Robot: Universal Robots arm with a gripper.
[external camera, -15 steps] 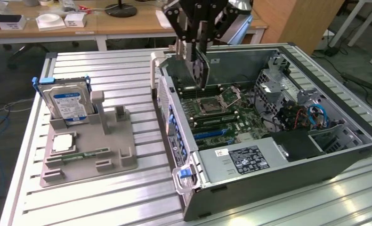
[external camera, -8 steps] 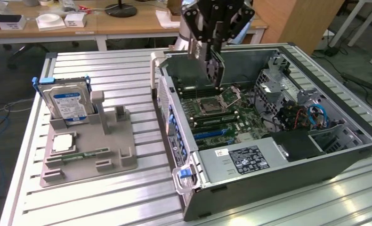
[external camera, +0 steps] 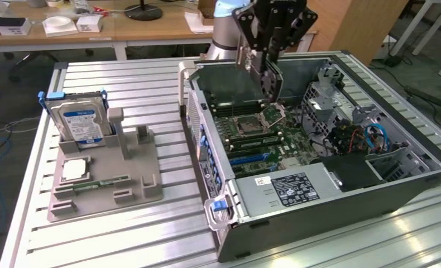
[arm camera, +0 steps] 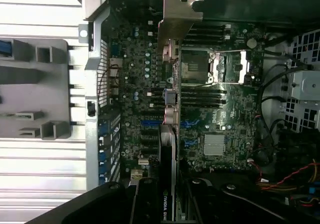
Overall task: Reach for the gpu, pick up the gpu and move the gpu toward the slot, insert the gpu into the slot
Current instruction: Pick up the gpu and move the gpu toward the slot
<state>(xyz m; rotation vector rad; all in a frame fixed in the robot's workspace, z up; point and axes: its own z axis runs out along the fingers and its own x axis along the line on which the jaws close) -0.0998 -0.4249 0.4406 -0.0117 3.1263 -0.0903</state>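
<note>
**The gpu hangs in the claw above the open computer case, not yet lined up with its slot.**
The claw (external camera: 267, 56) is clamped on the gpu (external camera: 269, 84) at its upper part. That grip appears chosen to leave the card's lower edge free, and it keeps the card clear above the motherboard (external camera: 258, 137). The computer case (external camera: 340, 184) lies on its side on the tabletop (external camera: 131, 234), so the board faces up to the arm. In the exterior view the card looks taller than wide, but its long axis is judged nearer level than upright. In the wrist view it shows edge-on, running from the claw out to its silver bracket (arm camera: 177, 19). That line crosses the blue slots (arm camera: 150, 123) rather than following them.
</note>
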